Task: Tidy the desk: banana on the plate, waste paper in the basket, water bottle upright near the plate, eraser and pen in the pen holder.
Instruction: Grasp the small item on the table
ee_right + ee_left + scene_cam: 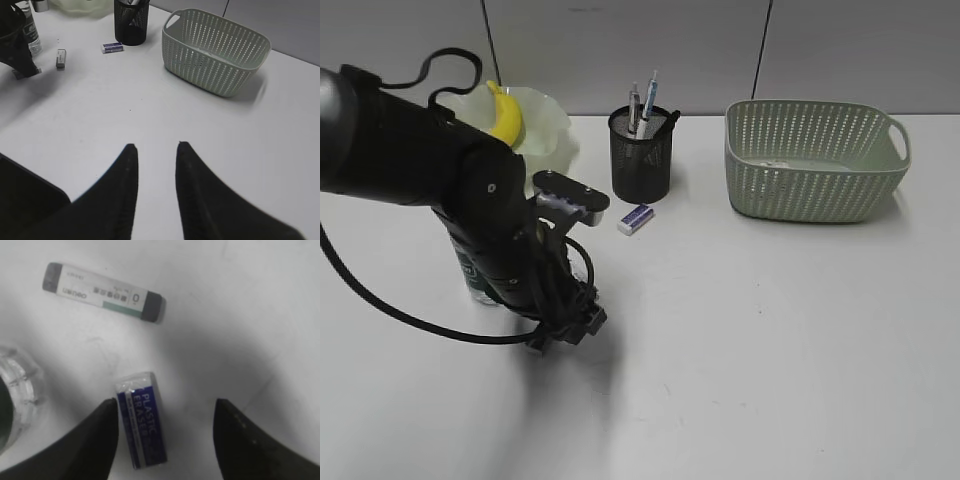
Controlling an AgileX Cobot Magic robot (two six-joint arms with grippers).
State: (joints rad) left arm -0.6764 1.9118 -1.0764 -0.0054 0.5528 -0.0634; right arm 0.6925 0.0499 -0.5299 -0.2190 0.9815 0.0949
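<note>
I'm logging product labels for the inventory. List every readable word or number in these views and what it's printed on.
"PLASTIC ERASER": blue eraser between the open left gripper fingers.
"deli" and "0": white eraser with dark ends; its other small print is blurred.
Water bottle label: unreadable.
Eraser by the pen holder: too small to read.

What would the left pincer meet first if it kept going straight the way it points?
Probably the blue eraser, lying between the open left pincer's fingers, nearer one of them, with the desk under it. Height above the eraser is unclear.
</note>
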